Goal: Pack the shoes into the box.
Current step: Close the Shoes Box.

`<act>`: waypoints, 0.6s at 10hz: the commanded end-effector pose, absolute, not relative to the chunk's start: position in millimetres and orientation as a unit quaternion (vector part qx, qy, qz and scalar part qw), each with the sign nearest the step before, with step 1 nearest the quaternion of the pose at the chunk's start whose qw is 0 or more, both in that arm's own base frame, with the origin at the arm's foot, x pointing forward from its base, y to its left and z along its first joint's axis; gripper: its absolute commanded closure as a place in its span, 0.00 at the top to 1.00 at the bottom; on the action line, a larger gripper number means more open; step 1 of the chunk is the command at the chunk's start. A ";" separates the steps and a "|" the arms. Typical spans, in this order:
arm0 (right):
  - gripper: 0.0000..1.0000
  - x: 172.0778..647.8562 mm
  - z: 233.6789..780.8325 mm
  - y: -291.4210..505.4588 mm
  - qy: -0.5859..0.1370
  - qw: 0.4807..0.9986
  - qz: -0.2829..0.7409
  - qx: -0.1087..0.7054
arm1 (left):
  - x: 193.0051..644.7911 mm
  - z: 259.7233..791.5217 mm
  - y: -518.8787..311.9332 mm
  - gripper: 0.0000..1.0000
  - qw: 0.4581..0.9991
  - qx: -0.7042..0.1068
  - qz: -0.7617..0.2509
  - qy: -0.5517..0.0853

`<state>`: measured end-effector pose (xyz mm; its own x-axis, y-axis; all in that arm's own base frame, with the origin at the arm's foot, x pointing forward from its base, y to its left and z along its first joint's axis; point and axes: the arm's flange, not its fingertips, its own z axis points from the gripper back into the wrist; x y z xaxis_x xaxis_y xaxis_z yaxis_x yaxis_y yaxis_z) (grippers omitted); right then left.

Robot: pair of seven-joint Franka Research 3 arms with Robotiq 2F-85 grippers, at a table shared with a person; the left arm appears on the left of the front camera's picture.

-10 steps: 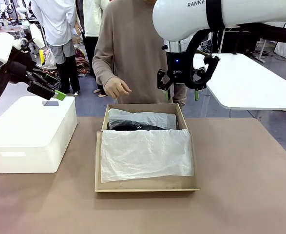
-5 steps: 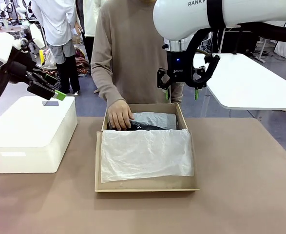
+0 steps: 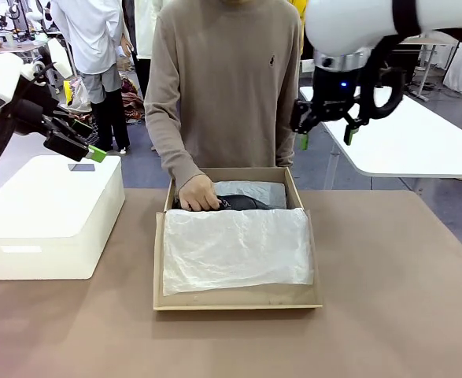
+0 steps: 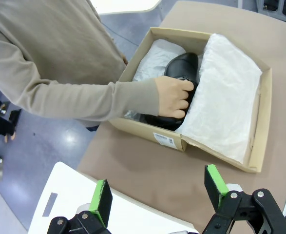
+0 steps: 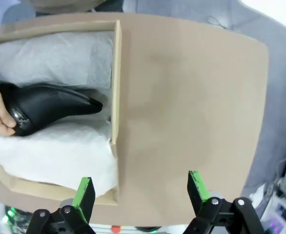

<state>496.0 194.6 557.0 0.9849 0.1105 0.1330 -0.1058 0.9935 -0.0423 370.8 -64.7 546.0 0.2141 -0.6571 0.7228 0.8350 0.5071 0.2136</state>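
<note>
Beige-sleeved, the person's hand (image 4: 174,96) is clamped on the heel end of a black leather dress shoe (image 4: 181,68) and hides that end. This shoe lies across the far end of the tan cardboard shoebox (image 3: 238,298), slim toe toward the robot's right. Nearer, white crumpled tissue paper (image 3: 234,248) hides what is under it. On the box wall a white sticker (image 4: 163,140) has print too small to read. The left gripper (image 4: 158,190) and right gripper (image 5: 140,192) have fingers wide apart, holding nothing
</note>
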 end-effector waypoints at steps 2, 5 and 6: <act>1.00 489.7 537.8 145.2 -0.088 0.983 0.162 0.013 | 371.6 544.7 -63.2 1.00 0.766 -0.116 -0.489 -0.401; 1.00 488.8 523.3 113.9 -0.121 0.962 0.246 0.022 | 371.6 544.7 -63.2 1.00 0.766 -0.116 -0.489 -0.401; 1.00 489.0 518.4 109.3 -0.126 0.952 0.277 0.031 | 371.6 544.7 -63.2 1.00 0.766 -0.116 -0.489 -0.401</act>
